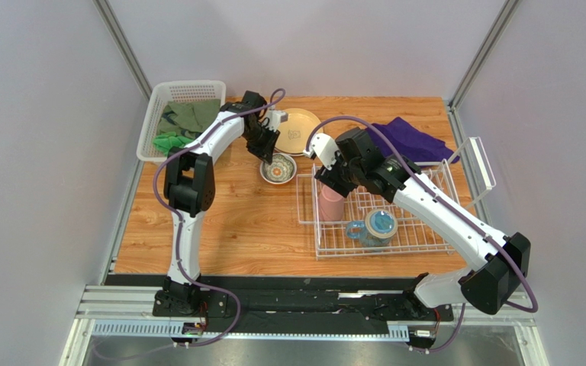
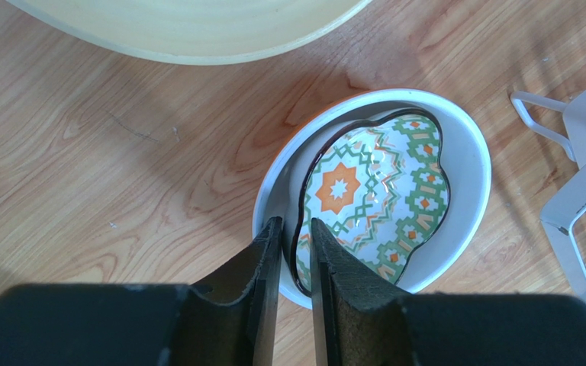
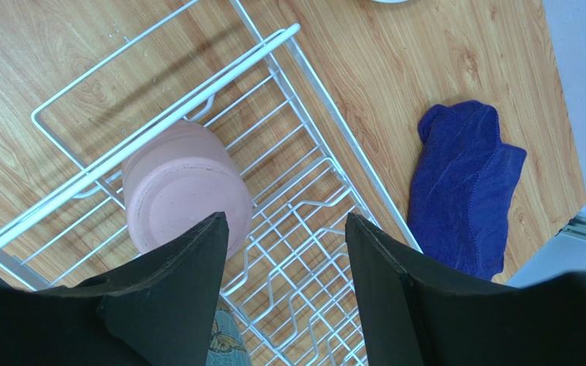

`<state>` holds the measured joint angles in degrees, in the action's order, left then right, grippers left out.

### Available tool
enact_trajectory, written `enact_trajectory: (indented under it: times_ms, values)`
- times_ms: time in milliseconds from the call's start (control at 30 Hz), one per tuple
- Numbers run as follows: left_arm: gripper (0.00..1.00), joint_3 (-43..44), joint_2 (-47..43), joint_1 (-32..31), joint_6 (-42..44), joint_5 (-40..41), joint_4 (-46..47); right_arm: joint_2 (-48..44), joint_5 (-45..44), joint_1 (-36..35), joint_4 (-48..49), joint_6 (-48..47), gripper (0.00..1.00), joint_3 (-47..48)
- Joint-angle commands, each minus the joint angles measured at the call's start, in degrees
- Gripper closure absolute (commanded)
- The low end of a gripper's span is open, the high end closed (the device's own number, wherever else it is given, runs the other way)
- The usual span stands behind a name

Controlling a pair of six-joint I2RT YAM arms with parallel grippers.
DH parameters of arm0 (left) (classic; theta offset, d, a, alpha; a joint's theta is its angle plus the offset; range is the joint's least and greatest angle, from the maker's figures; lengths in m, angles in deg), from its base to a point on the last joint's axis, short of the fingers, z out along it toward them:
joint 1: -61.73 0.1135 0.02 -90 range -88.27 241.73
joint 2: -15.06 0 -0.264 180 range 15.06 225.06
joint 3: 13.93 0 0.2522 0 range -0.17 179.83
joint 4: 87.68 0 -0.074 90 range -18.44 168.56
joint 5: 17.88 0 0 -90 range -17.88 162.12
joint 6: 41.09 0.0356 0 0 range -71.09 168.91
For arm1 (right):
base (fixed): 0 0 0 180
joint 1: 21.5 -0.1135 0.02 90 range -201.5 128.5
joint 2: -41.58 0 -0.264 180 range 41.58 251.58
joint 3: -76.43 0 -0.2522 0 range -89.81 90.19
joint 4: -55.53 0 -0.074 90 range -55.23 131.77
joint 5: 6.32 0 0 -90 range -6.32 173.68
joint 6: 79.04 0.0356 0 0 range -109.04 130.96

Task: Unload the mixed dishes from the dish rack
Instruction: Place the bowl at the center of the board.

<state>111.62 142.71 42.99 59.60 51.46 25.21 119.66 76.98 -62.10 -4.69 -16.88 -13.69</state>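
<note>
Dish rack (image 1: 426,229) is the white wire thing on the right half of the table (image 1: 235,229), and some dishes are already out on the wood. Going left to right: a white mesh basket (image 1: 159,122) with green cloths (image 1: 189,118) sits at the far left corner. Just right of it, the left gripper (image 2: 294,225) is down at a patterned bowl (image 2: 372,191), orange and green inside, nested in a plain white bowl (image 2: 468,175) on the bare wood. Its fingers (image 2: 269,282) are only a narrow slit apart and straddle the near rim of the patterned bowl. Can't tell if they're pinching it or have a bit of slack. 1 cream plate (image 1: 297,131) lies flat just behind the bowls. Then the rack, with 2 things in it: a pink cup (image 3: 185,187) standing upside down at its left end and a blue mug (image 1: 372,226) nearer the front middle. The right gripper (image 3: 286,221) hangs over the cup with its fingers spread wide, holding nothing. A purple cloth (image 1: 414,141) lies crumpled behind the rack.
</note>
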Motion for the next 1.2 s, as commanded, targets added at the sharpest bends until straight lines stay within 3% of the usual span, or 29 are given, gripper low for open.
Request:
enact_trajectory:
  times_ms: [0,333,1167]
  values:
    - [0.71,0.1,-1.5,-0.1,0.6,0.4,0.2,-3.0,0.7,0.4,2.0,0.9,0.36,-0.2]
    - [0.61,2.1,-3.6,-0.2,0.5,0.9,-1.3,-4.3,1.0,0.3,1.5,2.1,0.34,-0.1]
    - [0.58,5.8,-8.6,-0.8,1.7,5.2,-3.2,-4.0,4.4,0.4,-0.3,4.2,0.30,-1.4]
